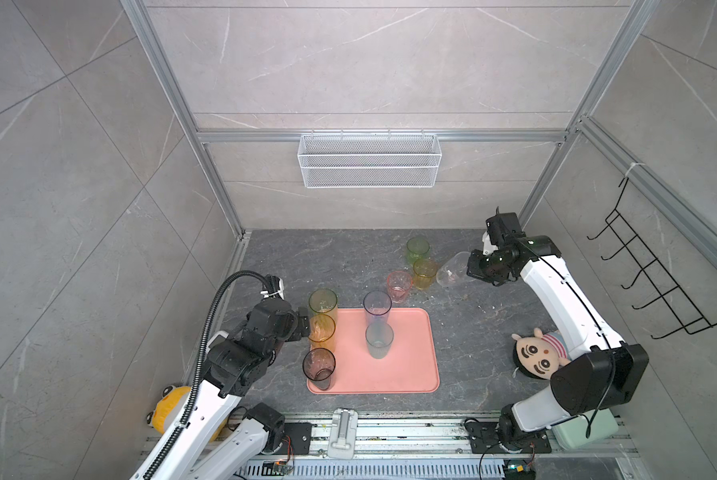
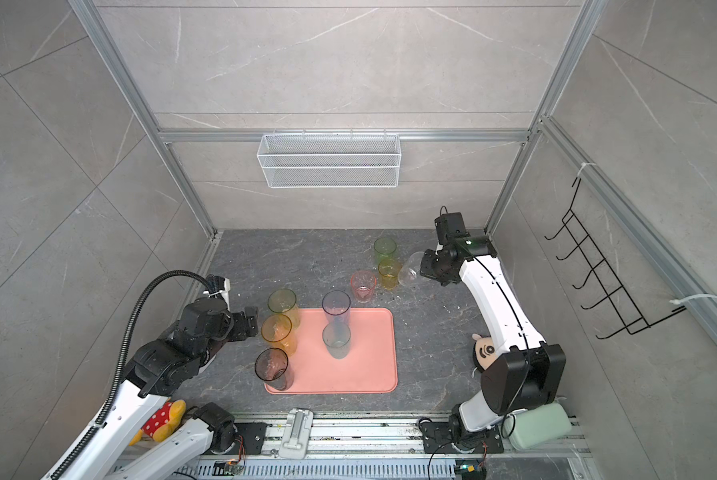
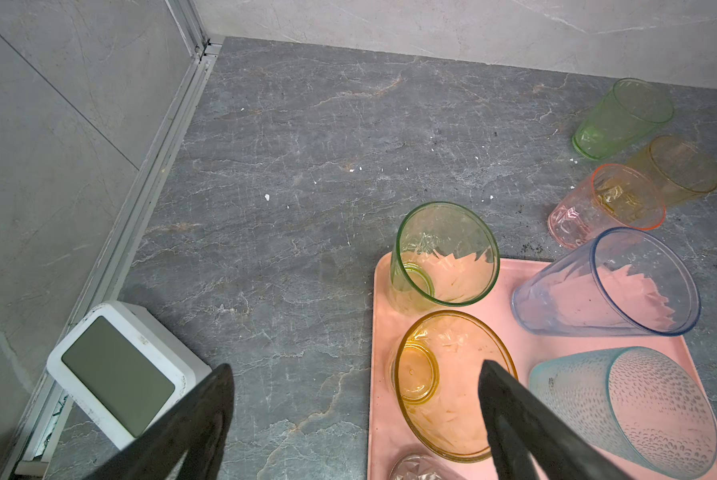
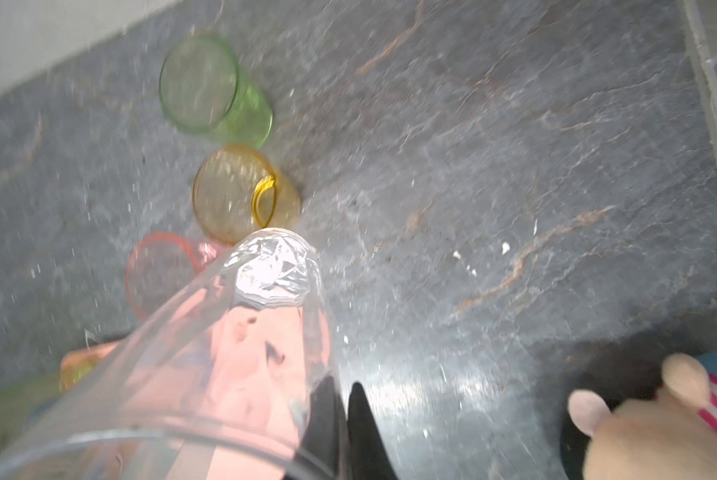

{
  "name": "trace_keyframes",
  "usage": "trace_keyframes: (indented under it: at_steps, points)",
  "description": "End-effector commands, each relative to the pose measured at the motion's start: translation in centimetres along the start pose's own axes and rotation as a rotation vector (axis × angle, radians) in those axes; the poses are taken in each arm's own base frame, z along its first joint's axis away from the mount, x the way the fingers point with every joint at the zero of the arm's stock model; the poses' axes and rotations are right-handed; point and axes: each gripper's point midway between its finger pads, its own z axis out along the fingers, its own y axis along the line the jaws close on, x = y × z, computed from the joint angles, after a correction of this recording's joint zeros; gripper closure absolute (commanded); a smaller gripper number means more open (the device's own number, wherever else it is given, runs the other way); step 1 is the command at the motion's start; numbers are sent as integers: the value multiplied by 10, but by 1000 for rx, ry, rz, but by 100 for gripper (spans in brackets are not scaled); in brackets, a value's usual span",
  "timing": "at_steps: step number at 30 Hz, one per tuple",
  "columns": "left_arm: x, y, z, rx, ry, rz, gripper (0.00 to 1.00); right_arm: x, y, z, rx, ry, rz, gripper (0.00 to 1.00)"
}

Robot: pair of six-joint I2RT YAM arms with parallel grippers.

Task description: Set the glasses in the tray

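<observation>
Tray (image 1: pixel 406 365) holds five glasses (image 1: pixel 379 340); green glass (image 1: pixel 418 248), yellow glass (image 1: pixel 424 273) and pink glass (image 1: pixel 399 286) stand on the tabletop (image 1: pixel 307 257). Right pincer (image 4: pixel 342 386) pinches the tilted clear glass (image 1: pixel 450 270) near them; left pincer (image 3: pixel 354 365) is spread, empty.

Both top views hang high over the near edge, looking steeply down on the whole table (image 1: pixel 473 332) and tray (image 1: pixel 406 361), nearly alike; left wrist view sits low beside the tray, facing the back wall (image 3: pixel 473 25); right wrist view peers close along a clear glass (image 4: pixel 207 353); both wrists share the green glass (image 3: pixel 623 116).
</observation>
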Motion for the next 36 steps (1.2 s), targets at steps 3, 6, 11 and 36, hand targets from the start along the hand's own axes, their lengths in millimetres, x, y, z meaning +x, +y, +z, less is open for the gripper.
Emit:
trace_keyframes:
  at_steps: [3, 6, 11, 36]
  points:
    - [-3, 1, -1, -7, -11, -11, 8, 40, 14, -37, 35, 66, -135, 100]
    - [-3, 0, -1, -8, -8, -11, 8, 60, 24, -47, 47, 72, -200, 100]
    - [-3, -1, 0, -4, -6, -9, 8, 83, 29, -59, 63, 71, -247, 100]
    - [-3, -1, -1, -5, -6, -4, 8, 213, 100, -36, 48, 109, -488, 100]
